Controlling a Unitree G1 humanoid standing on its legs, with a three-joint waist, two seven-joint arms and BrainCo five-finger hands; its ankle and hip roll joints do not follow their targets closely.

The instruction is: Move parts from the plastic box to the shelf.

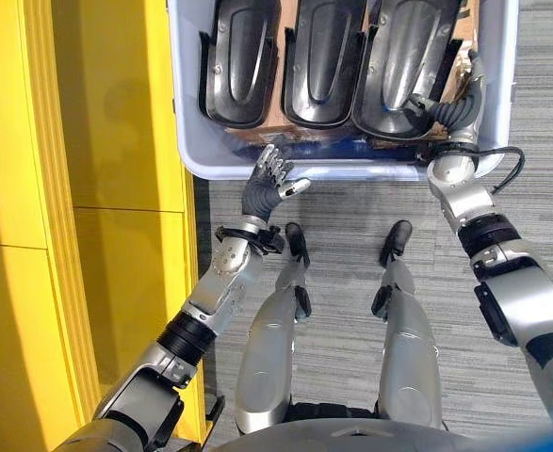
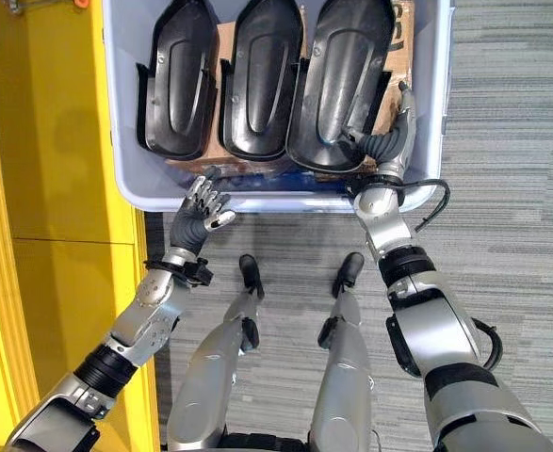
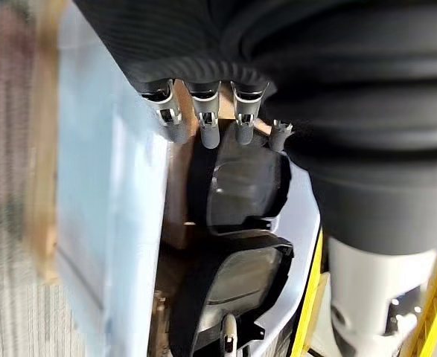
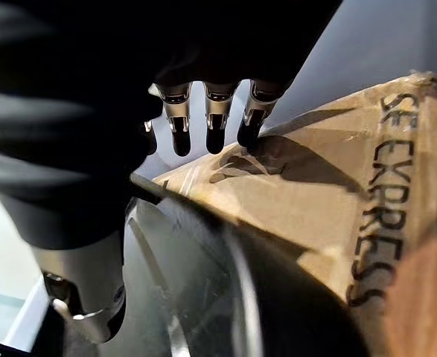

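**Right hand on the rightmost part in the box, left hand open at the box rim**

Three black plastic parts stand side by side in the pale plastic box point(image 1: 189, 141), leaning on brown cardboard point(image 2: 221, 56) under and behind them: the left part point(image 1: 240, 61), the middle part point(image 1: 320, 61) and the right part point(image 1: 403, 66). All three are inside the box.

The right hand point(image 1: 457, 111) reaches over the near wall of the box at its right corner. In the right wrist view its fingers point(image 4: 208, 119) lie nearly straight behind the right part, their dark tips against the cardboard, and its thumb point(image 4: 84, 297) is on the front face of that part, so the near edge of the part sits between thumb and fingers.

The left hand point(image 1: 268, 184) is just at the near rim of the box, below the left part. Its fingers are spread and relaxed and it holds nothing.

The yellow shelf point(image 1: 116, 188) stands on the robot's left side, close beside the box. The floor is grey striped carpet point(image 1: 351, 202).
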